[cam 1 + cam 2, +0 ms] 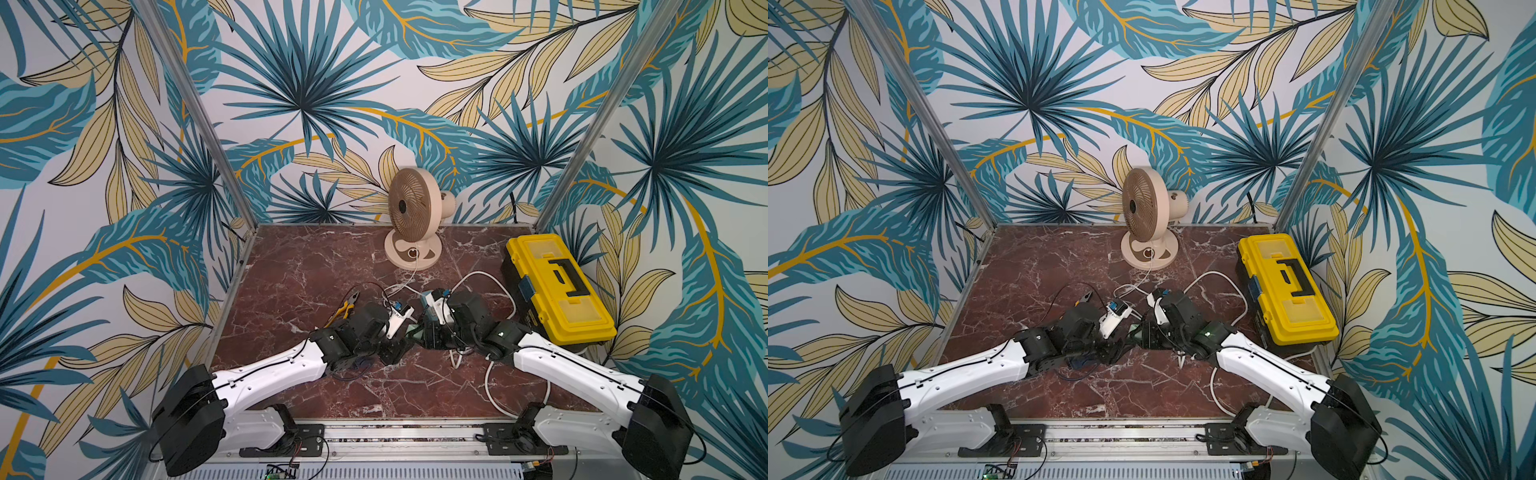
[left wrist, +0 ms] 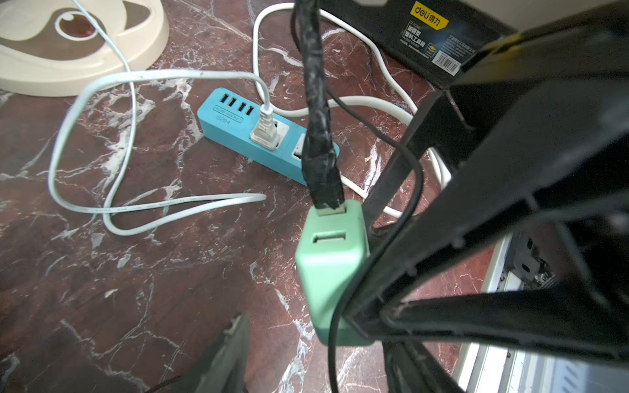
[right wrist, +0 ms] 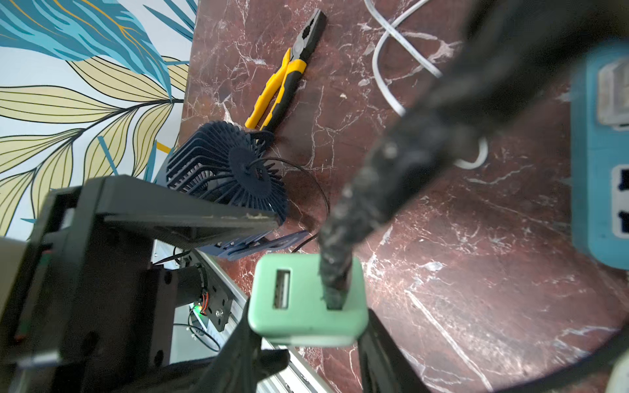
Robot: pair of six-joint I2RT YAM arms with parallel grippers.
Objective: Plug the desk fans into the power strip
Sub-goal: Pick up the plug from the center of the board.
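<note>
I see the power strip [image 2: 235, 131] lying flat on the counter [image 2: 102, 289] near the beige fan [image 2: 51, 68], with a white plug [image 2: 263, 131] in one socket. My right gripper [image 3: 308, 337] has its jaws clamped on the pale-green adapter [image 3: 299, 326] close by. The left gripper [image 1: 390, 353] jaws stand partly open; I cannot tell whether they are moving.

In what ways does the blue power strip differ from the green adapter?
The power strip is long and blue; the green adapter is a short pale-green block. The strip lies flat on the table; the adapter is held in the right gripper. The strip carries a white plug, the adapter a black cable. Both have USB ports.
</note>
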